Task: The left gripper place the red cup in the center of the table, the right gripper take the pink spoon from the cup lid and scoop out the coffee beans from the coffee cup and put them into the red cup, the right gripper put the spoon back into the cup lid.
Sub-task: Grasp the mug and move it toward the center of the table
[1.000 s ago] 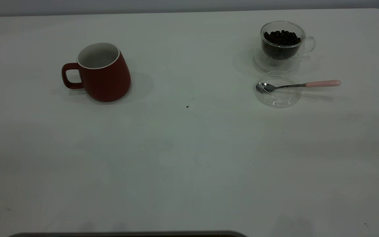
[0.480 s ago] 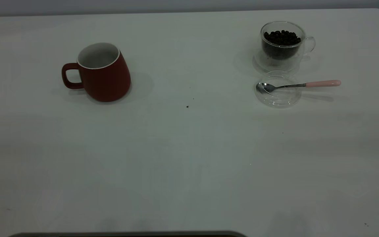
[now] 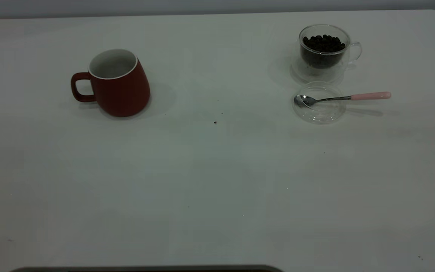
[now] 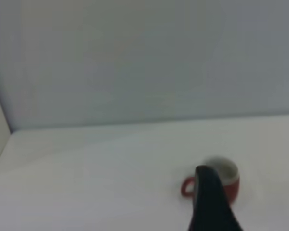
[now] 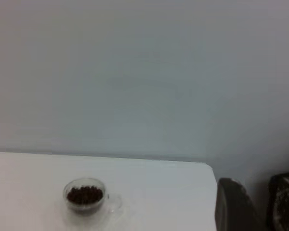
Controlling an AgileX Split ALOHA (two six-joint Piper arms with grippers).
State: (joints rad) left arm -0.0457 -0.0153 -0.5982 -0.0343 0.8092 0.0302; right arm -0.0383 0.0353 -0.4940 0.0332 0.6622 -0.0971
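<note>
We see the red cup (image 3: 113,83) upright on the left part of the white table (image 3: 217,170), handle pointing to the table's left edge, inside empty. On the right side the glass coffee cup (image 3: 325,51) holds coffee beans (image 3: 323,42); just in front of it lies the clear cup lid (image 3: 318,103), with the pink spoon (image 3: 342,98) resting bowl-in-lid, pink handle sticking out to the right. Neither arm shows in the exterior view. In the left wrist view one dark finger (image 4: 209,202) of the left gripper overlaps the red cup (image 4: 226,179), far off; we cannot tell how open it is or see anything held. In the right wrist view dark fingers (image 5: 233,207) of the right gripper show, coffee cup (image 5: 85,196) well apart; opening unclear too.
</note>
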